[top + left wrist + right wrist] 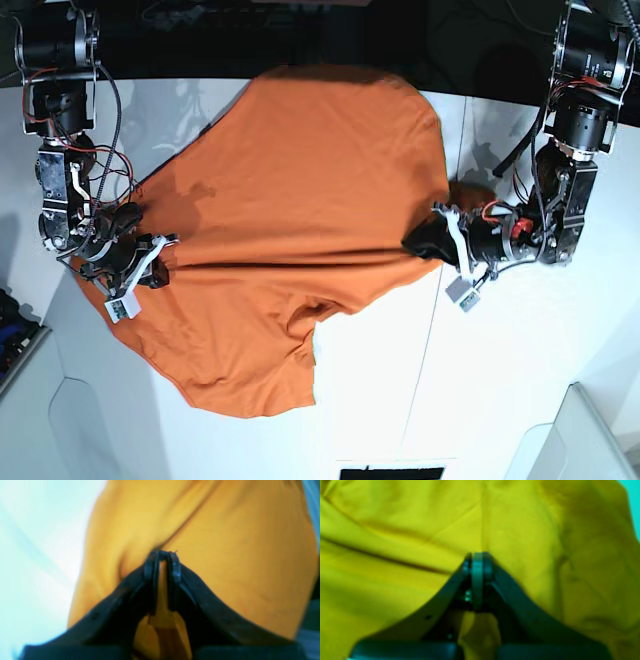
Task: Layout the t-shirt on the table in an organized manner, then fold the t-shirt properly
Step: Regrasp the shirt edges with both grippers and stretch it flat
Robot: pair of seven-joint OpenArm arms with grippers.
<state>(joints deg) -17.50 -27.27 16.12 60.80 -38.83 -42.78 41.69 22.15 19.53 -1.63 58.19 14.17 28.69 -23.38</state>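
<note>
Two grippers pinch opposite edges of the t-shirt (290, 210), spread rumpled across the table (520, 390), its far edge at the table's back rim. Left gripper (162, 555) closed on a cloth fold; right gripper (477, 557) clamped shut on fabric. Likely light, limp, prone to bunching and sliding from the pads; best held at seams or hem corners, not mid-panel

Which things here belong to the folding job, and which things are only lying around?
Belong to the job:
- t-shirt
- table
- left gripper, shut on the t-shirt
- right gripper, shut on the t-shirt

Only lying around:
- nothing loose visible; only a thin dark seam in the table
</note>
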